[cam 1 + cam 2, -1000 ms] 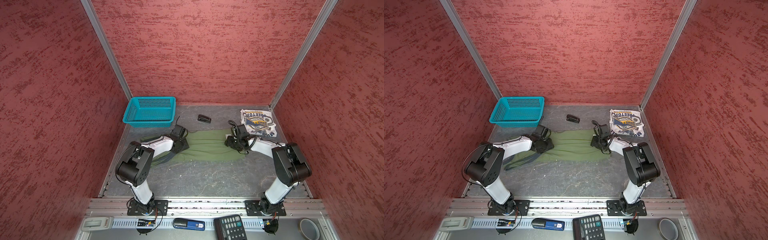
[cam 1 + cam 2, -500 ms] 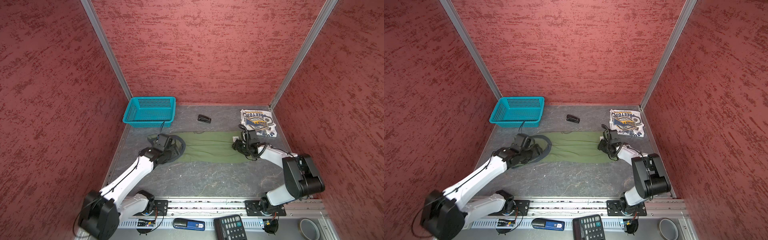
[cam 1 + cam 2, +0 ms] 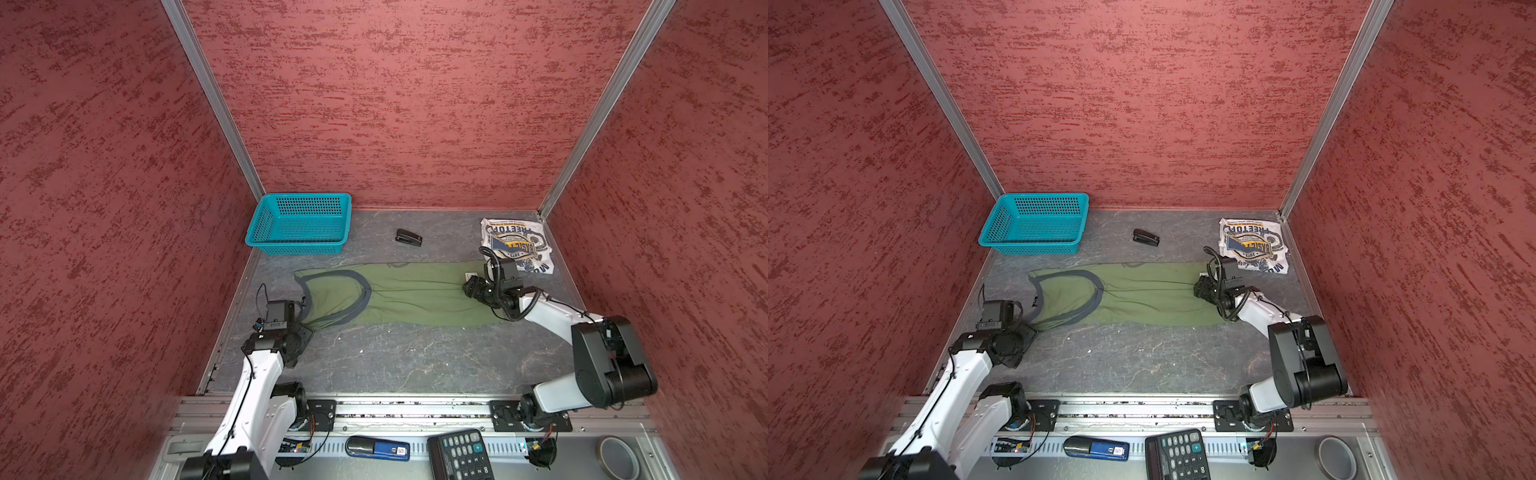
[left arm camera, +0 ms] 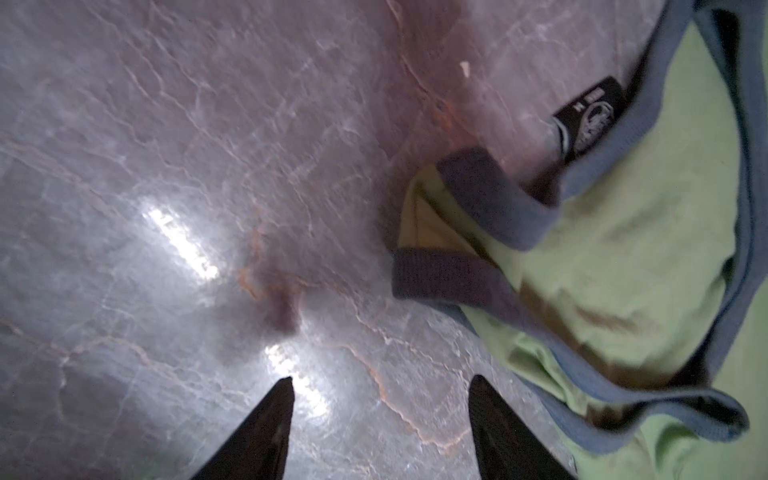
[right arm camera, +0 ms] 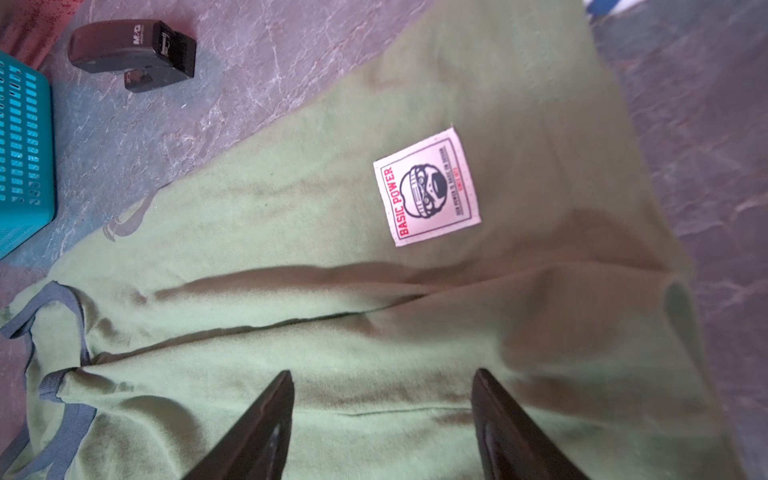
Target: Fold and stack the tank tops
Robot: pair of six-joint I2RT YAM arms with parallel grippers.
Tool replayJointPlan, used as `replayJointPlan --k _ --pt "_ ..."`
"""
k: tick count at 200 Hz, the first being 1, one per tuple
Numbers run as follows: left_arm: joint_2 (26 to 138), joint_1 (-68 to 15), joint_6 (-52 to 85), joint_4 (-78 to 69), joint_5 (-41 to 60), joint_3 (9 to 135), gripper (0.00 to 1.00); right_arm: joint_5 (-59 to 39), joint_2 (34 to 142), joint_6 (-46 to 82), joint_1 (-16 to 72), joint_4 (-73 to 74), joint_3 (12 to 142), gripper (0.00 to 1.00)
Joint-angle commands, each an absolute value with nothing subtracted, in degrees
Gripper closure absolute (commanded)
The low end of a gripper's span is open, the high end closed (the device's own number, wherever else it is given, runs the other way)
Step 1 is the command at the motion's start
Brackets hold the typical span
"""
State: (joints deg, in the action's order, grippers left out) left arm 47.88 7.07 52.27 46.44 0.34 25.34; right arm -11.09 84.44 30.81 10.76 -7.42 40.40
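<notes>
Status: olive green tank top (image 3: 415, 295) lies stretched flat across the middle of the desk (image 3: 415, 361), with its straps toward the left edge and its hem toward the right edge. It looks already halved lengthwise, with long creases running along it. White tank top (image 3: 517, 245) sits folded in the far right corner, print up.

Step in hand, by my read, is the end-to-end fold of the green one.

Left pincer (image 4: 380, 380) is spread with nothing between its fingers. It is over bare desk, just beside the blue-trimmed strap loops (image 4: 478, 195). Right pincer (image 5: 382, 374) is spread too, over the hem end near the sewn label (image 5: 428, 187), and is not pinching cloth.

Next move likely needs each pincer down on its end to nip all layers. One end then goes over the other without dragging the bottom layer. Loose straps may flop out, so they need tucking. The folded green top then goes onto the white one.

Blue basket (image 3: 291, 248) and black stapler (image 3: 408, 237) sit along the far edge, off the cloth.
</notes>
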Motion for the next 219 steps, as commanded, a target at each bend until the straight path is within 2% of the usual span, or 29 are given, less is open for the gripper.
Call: replayJointPlan --k 1,42,83,121,156,219 --pt "50.3 9.9 49.1 39.2 4.6 24.8 0.34 -12.5 85.0 30.0 10.5 -4.9 39.7 0.30" --pt "57.1 11.1 46.6 33.4 5.2 26.3 0.38 -13.2 85.6 30.3 10.2 -5.2 39.9 0.30" --pt "67.2 11.2 43.4 32.0 6.4 32.3 0.56 -13.3 85.7 30.4 10.2 -5.2 39.8 0.30" --pt "68.9 10.6 42.2 34.1 4.8 36.9 0.73 -13.0 86.3 30.5 10.1 -5.5 39.9 0.30" --pt "71.8 9.6 40.4 36.3 3.0 41.0 0.85 -12.8 86.5 30.6 10.0 -6.0 40.2 0.29" --pt "79.0 10.0 40.1 38.0 0.0 47.0 0.92 -12.3 85.8 30.6 9.7 -7.3 40.8 0.29"
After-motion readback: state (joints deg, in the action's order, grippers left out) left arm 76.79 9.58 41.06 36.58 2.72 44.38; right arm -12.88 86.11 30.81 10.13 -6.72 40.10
